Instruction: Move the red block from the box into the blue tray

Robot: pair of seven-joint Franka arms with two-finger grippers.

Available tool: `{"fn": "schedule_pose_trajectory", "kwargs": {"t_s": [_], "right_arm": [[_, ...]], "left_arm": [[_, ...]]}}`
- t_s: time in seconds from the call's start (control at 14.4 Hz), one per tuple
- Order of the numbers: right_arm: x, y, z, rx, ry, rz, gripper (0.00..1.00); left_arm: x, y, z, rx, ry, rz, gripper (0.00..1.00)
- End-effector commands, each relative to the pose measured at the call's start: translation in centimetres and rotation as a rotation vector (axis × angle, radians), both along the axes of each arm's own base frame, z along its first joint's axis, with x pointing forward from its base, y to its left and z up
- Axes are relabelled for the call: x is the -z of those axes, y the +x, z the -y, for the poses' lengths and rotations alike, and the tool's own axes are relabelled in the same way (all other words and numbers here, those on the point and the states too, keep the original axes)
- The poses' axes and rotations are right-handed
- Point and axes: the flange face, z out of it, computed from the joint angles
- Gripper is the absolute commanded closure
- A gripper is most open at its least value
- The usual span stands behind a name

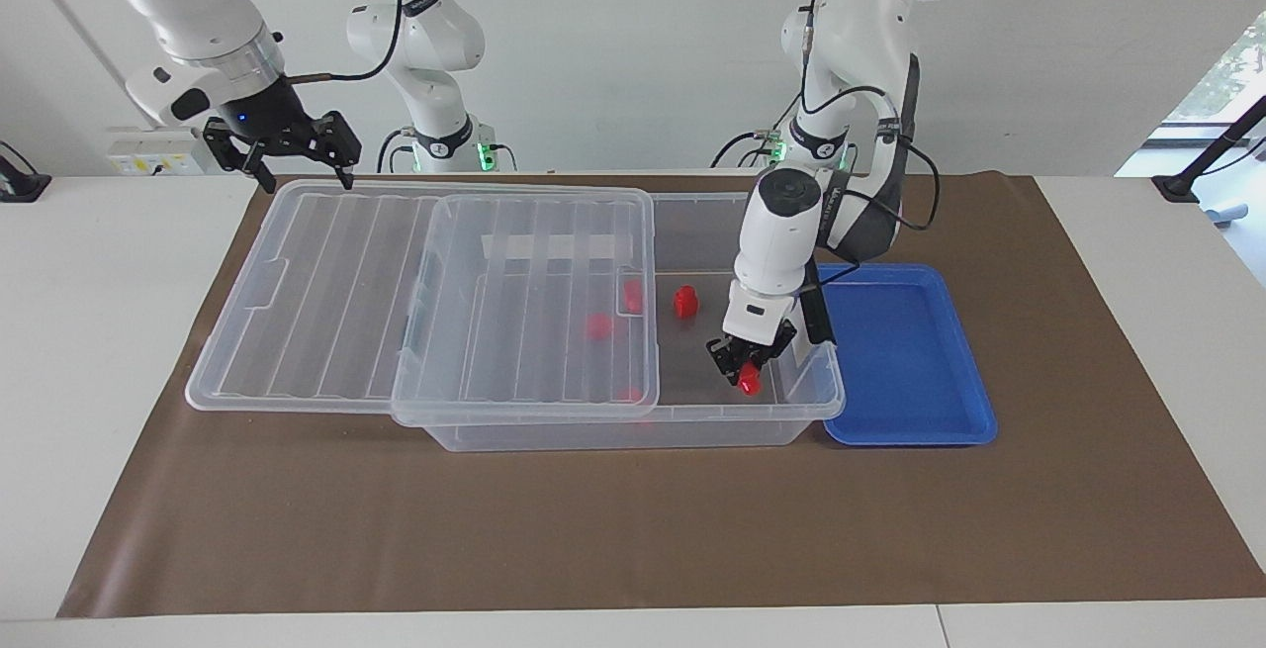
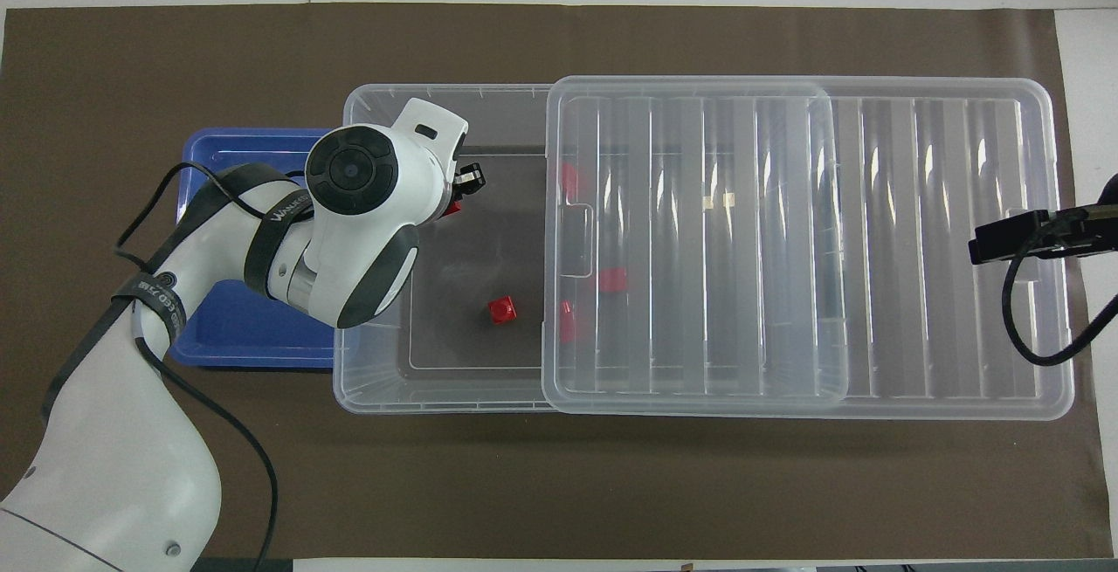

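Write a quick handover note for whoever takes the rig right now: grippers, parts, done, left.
Left gripper: shut on a red block, inside the open end of the box, beside the blue tray.
Right gripper: open, holds nothing, over the lid at the right arm's end.
Lid slid aside, partly covering the box; other red blocks remain in the box.
Done: lid opened, block gripped.
Left: lift it out, carry it over the tray, release. Tray holds no block.

A brown mat (image 1: 633,529) covers a white table (image 1: 99,381) before a pale wall (image 1: 613,35).
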Motion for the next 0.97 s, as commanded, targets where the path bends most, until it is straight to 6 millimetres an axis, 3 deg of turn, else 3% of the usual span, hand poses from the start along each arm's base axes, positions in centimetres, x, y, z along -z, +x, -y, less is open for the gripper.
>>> {"fn": "schedule_pose_trajectory", "kwargs": {"t_s": [0.0,0.21,0.35,0.63,0.7,0.83,0.9], "right_arm": [[-0.7,-0.6,0.2,0.017,-0.001,-0.004,0.0],[-0.7,-0.4,0.3,0.026,-0.002,0.008,0.0],[-0.5,-0.4,0.5,0.027,-0.003,0.005,0.0],[-0.1,-0.5,2.8,-0.013,0.004,0.005,0.0],[0.1,-0.2,3.7,-0.039,0.004,0.029,0.24],[0.9,-0.2,7.0,-0.083,0.0,0.064,0.94],[1.7,-0.3,9.2,-0.103,-0.004,0.071,1.0]], "left_arm": [[-5.8,-2.1,-1.1,0.022,0.044,0.006,1.0],[-9.3,-3.3,-2.3,0.116,0.076,-0.008,1.0],[-11.3,-3.7,-4.6,0.212,0.113,-0.03,1.0],[-12.5,-2.4,-9.9,0.294,0.112,-0.049,1.0],[-12.1,-1.8,-11.9,0.312,0.104,-0.059,1.0],[-10.9,-0.8,-15.7,0.365,0.073,-0.07,1.0],[-9.7,-0.6,-17.5,0.382,0.076,-0.066,1.0]]}}
